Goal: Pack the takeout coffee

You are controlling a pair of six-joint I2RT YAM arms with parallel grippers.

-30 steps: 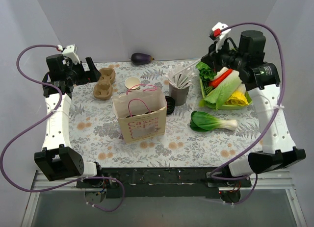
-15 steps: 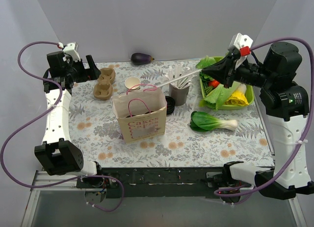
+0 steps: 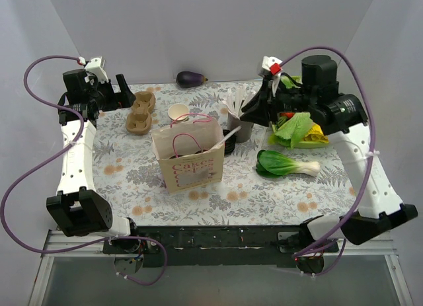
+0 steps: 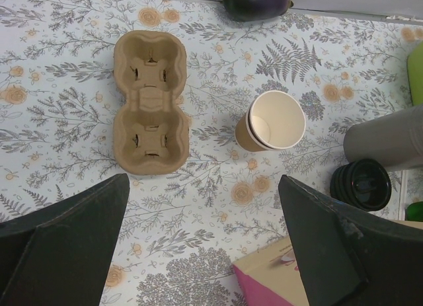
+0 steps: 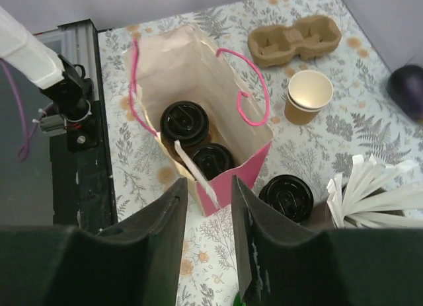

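Takeout coffee (image 5: pixel 185 123), lidded, is sitting inside the paper bag (image 5: pixel 178 61); right tool (image 5: pixel 208 180), at its two o'clock, is hovering unclenched over a white stick (image 5: pixel 188 162) inside, left tool (image 4: pixel 203 180) waiting released at ten o'clock.

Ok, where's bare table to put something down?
Free: in front of the kraft paper bag, and left of it in front of the tan pulp cup carrier. Crowded: behind the bag, around the open brown paper cup, grey stick cup and green tray.

lidded cups (image 5: pixel 187 123) in bag (image 5: pixel 178 61) | open cup (image 4: pixel 271 121) behind bag | carrier (image 4: pixel 148 101) left of cup
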